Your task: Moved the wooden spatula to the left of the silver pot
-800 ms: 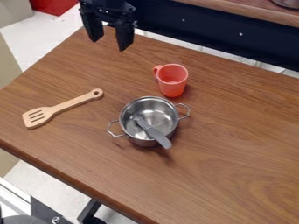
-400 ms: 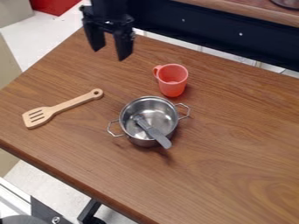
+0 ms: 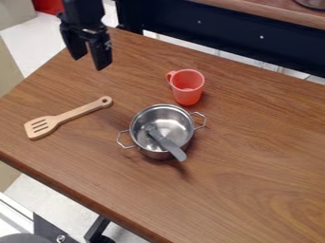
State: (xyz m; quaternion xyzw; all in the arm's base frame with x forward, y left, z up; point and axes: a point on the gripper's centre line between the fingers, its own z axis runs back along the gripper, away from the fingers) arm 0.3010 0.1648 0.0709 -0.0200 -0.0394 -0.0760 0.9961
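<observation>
1. Wooden spatula (image 3: 73, 114): lying flat on the bench (image 3: 254, 156), on the left of the view and left of the silver pot (image 3: 180, 124), apart from it. Slotted head points to the lower left, near the bench's front edge; the holed handle end points to the upper right.
2. Silver pot: upright on the bench, near the middle of the view, one loop handle on each side.
3. Grey utensil (image 3: 167, 142): tilted in the pot, one end inside, the other resting out over the near rim.
4. Red cup (image 3: 188, 79): upright beyond the pot, slightly right of it, apart from it; its handle is at the left.
5. Gripper (image 3: 90, 62): at the upper left of the view, hanging with fingertips down beyond the spatula's handle end. Fingers stand well apart, with nothing held between them.
6. Wooden surface (image 3: 273, 14): behind the bench, at the upper right. A round metal item (image 3: 313, 4), partly cut off, stands at its corner.
</observation>
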